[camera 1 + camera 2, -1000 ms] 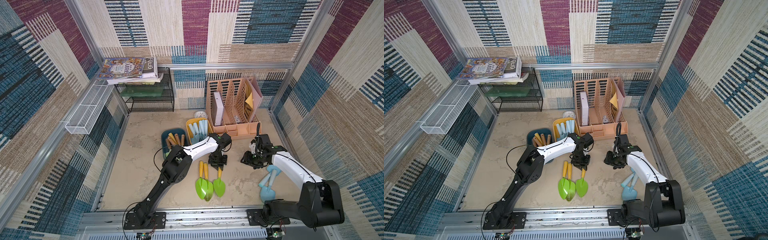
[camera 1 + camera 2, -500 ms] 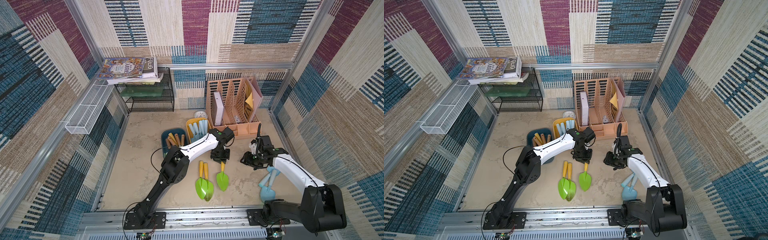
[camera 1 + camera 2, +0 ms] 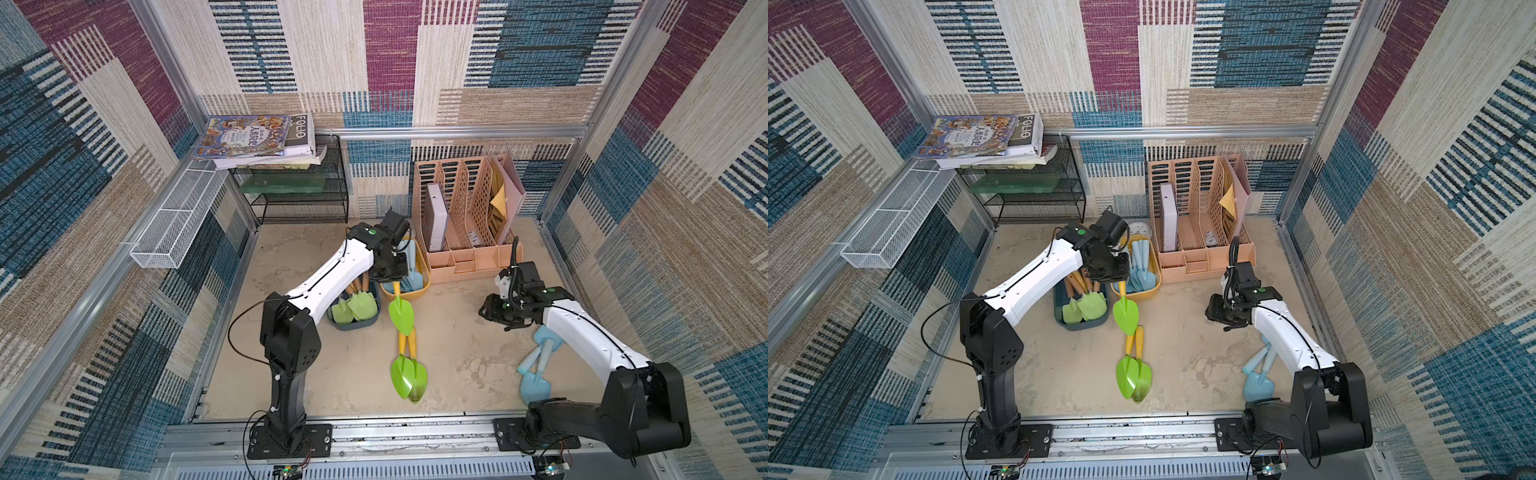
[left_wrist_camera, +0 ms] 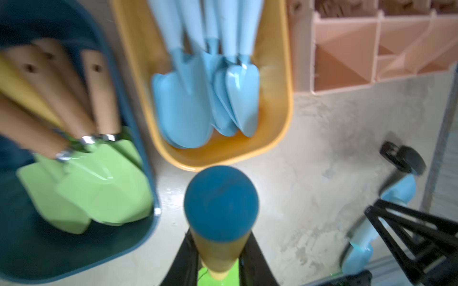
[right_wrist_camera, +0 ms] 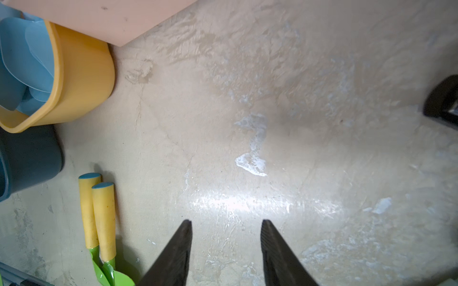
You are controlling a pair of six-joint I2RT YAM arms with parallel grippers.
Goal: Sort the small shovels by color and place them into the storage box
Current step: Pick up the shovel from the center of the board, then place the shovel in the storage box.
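On the table point(image 3: 311, 353), from the left, we list a blue bin point(image 3: 353, 327) holding green shovels point(image 3: 353, 307) with wooden handles. Next, the left gripper point(image 4: 219, 247) is clamped on the yellow handle of one green shovel point(image 3: 401, 313), which hangs blade down beside both bins. The yellow bin point(image 3: 405, 296) holds pale blue shovels point(image 3: 409, 266). A loose green pair point(image 3: 409, 374) lies side by side nearer the arms' bases. The right gripper point(image 5: 225, 222) stands parted and empty over bare table. Loose blue shovels point(image 3: 536, 365) lie under its arm.
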